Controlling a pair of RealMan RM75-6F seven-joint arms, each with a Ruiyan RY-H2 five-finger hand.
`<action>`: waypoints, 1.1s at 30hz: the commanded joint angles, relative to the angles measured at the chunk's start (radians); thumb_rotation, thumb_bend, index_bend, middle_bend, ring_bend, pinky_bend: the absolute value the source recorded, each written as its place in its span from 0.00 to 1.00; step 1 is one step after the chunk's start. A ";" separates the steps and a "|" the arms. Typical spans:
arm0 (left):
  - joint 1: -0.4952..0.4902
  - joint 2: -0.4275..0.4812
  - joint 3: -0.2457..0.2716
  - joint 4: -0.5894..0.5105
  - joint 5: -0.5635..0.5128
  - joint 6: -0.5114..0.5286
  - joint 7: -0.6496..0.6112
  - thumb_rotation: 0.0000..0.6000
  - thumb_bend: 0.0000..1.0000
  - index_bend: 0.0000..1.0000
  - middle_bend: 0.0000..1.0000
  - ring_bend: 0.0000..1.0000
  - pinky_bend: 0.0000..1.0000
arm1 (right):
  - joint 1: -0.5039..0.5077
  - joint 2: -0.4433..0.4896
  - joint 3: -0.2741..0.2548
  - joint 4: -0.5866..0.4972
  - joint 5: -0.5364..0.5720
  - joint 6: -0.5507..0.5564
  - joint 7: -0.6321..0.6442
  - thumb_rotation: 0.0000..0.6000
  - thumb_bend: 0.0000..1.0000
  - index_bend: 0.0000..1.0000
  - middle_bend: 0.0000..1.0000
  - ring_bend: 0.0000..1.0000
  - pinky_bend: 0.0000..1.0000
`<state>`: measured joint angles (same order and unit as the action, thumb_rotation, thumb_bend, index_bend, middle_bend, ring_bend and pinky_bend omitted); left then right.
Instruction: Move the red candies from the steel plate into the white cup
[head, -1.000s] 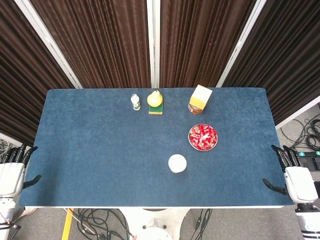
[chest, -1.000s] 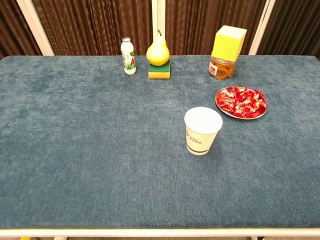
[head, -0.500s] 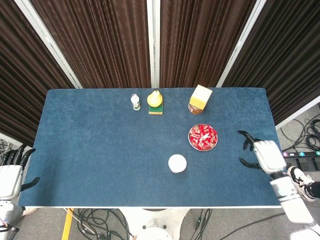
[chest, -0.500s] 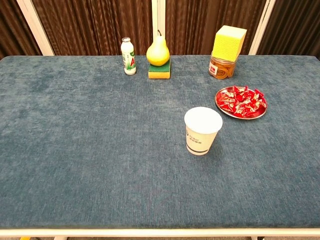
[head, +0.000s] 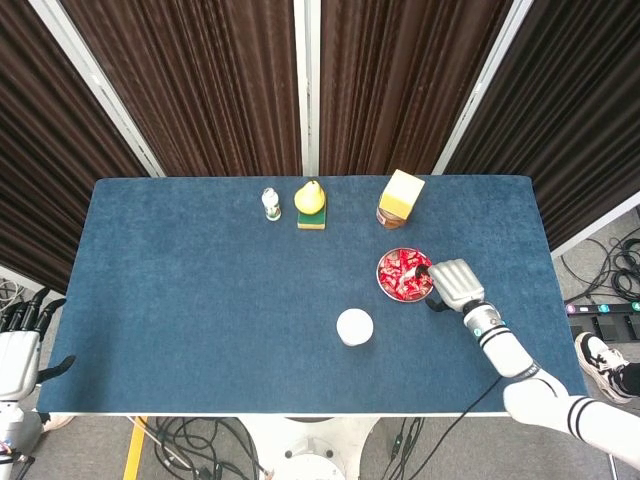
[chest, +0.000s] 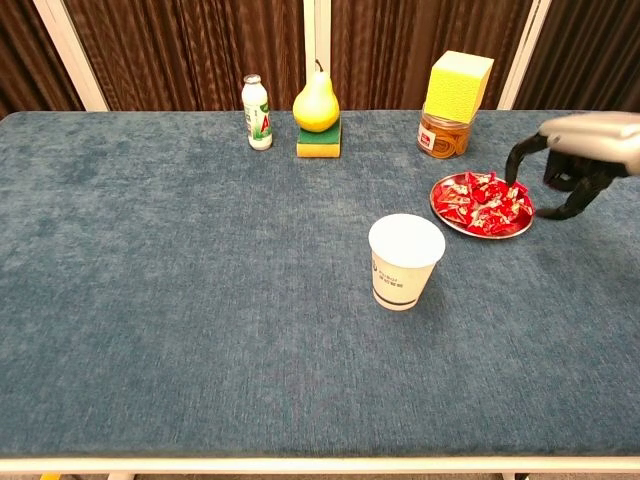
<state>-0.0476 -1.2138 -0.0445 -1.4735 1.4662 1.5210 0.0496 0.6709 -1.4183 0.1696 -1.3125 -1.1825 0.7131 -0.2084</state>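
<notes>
I have my right hand (chest: 577, 160) hanging at the right edge of the steel plate (chest: 447, 218), fingers (chest: 514, 162) curled downward, apart and holding nothing. The red candies (chest: 483, 201) are all heaped on that plate, just beyond and right of the white cup (chest: 405, 260) on the counter. I expect them to be light, crinkly and slippery in their wrappers, so I'd pinch one across its body at the pile's top. My left hand (head: 18, 345) sits off the counter's corner, fingers spread.
</notes>
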 joint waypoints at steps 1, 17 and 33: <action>0.002 -0.002 0.000 0.004 -0.001 0.001 -0.003 1.00 0.10 0.23 0.16 0.18 0.16 | 0.019 -0.031 -0.013 0.029 0.021 -0.014 -0.026 1.00 0.24 0.37 0.92 0.97 1.00; 0.013 -0.005 0.000 0.017 -0.017 -0.004 -0.023 1.00 0.10 0.23 0.16 0.18 0.16 | 0.097 -0.146 -0.015 0.174 0.084 -0.070 -0.040 1.00 0.28 0.37 0.92 0.97 1.00; 0.021 -0.010 0.000 0.037 -0.022 -0.006 -0.052 1.00 0.10 0.23 0.16 0.18 0.16 | 0.136 -0.201 -0.026 0.245 0.094 -0.085 -0.035 1.00 0.36 0.58 0.92 0.97 1.00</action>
<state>-0.0267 -1.2236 -0.0448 -1.4369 1.4443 1.5151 -0.0021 0.8067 -1.6191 0.1426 -1.0678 -1.0885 0.6256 -0.2448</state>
